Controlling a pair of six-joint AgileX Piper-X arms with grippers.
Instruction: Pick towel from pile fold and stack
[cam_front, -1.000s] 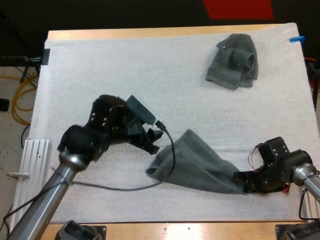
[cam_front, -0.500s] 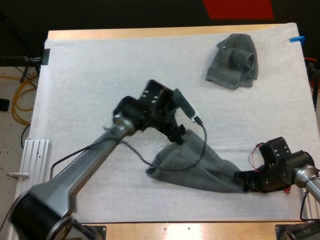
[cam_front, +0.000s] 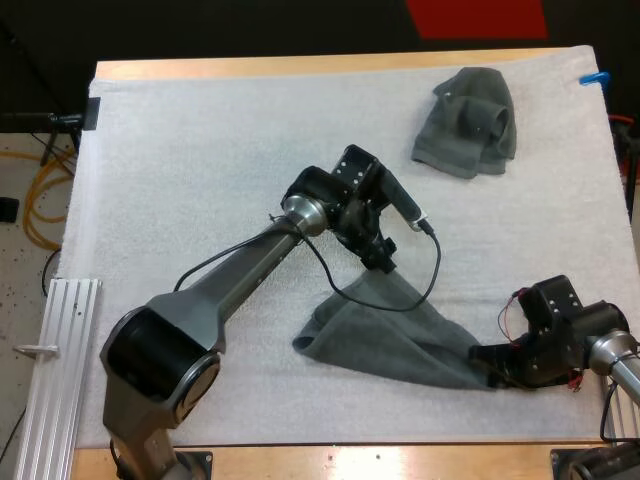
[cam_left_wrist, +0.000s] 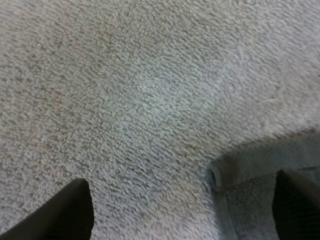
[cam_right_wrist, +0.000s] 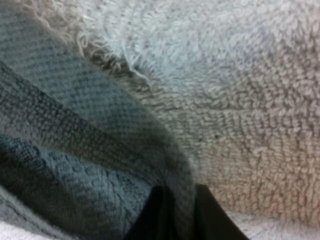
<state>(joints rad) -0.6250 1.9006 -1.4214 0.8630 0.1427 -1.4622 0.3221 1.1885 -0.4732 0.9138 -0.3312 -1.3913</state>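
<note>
Spread towel (cam_front: 390, 335) lies toward 5 o'clock on the white mat (cam_front: 200, 150), long axis roughly 9-to-3. Right jaws are clamped on its 3 o'clock corner. Left jaws, spread wide and empty, sit at its 12 o'clock corner, so the left arm looks nearer for that grab. Crumpled towel (cam_front: 468, 120) sits at 1 o'clock, well apart.

Silver-grey tube on left arm (cam_front: 235, 275), black rounded joints; black left hand (cam_front: 384, 262), black right hand (cam_front: 487, 360), pale screws
</note>
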